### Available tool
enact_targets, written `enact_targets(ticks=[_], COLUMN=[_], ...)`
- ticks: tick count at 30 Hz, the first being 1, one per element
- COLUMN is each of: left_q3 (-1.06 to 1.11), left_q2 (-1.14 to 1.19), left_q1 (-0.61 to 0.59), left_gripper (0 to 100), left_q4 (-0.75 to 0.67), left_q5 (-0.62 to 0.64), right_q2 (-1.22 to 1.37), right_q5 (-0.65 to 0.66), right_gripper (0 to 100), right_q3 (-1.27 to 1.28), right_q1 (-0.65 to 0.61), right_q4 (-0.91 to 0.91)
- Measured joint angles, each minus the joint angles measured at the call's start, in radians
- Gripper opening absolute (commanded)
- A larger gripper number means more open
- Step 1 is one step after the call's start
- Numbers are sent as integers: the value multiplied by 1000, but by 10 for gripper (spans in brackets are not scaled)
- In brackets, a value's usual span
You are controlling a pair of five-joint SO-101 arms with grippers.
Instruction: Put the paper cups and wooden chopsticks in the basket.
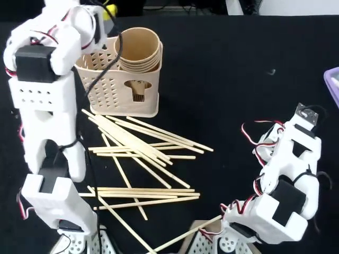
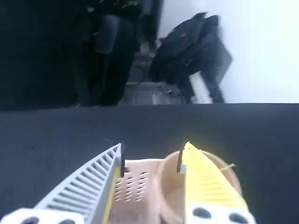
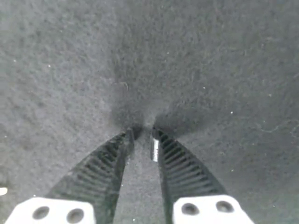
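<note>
Black cloth worktop [image 1: 238,79]. A white wall and a black backpack [image 2: 191,51] sit behind it in the left wrist view.

Containers: one beige perforated plastic basket [image 1: 119,92] stands upright at the far left-centre of the worktop. A nested stack of brown paper cups [image 1: 139,47] stands upright at its right-hand end, mouth up, rims above the basket wall. No chopstick can be seen in the basket. The left arm [image 1: 45,106] hides the rest of its inside.

Pale wooden chopsticks [image 1: 137,143] lie flat on the cloth in front of the basket. Most are in a loose crossed fan, a few sit parallel nearer the arm bases, and one lies angled by the right arm's base. None touches the basket.

Left gripper [image 2: 153,148] is raised over the basket [image 2: 133,184] and the cups [image 2: 170,196]. Its fingers, one grey and one yellow, are half open and hold nothing.

Right arm [image 1: 288,174] is folded at the near right, just right of the chopsticks. Right gripper [image 3: 142,133] points down at bare cloth. Its black fingers are drawn together to a narrow slit with nothing between them.

A purple edge [image 1: 332,84] shows at the far right border, but I can't tell what it is.
</note>
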Motion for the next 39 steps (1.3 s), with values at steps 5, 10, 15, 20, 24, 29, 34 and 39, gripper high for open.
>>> enact_targets(ticks=[5,10,15,20,24,29,34,39], left_q3=[-23,-48,132,450,747,1280,1838,2038], left_q2=[0,0,0,-107,-290,-473,-511,-516], left_q1=[-106,-241,-400,-471,-479,-511,-535,-542], left_gripper=[213,213,213,213,213,213,213,213], left_q4=[104,249,264,264,192,-132,-601,-790], left_q5=[3,3,3,5,5,3,2,-12], right_q2=[0,0,-18,-184,-405,-690,-907,-1016], right_q5=[0,0,25,92,207,450,649,815], right_gripper=[74,75,75,78,79,78,80,153], right_q3=[0,0,15,112,166,178,249,250], right_q1=[0,-21,-58,-166,-269,-427,-571,-721], right_q4=[0,0,0,26,106,282,348,512])
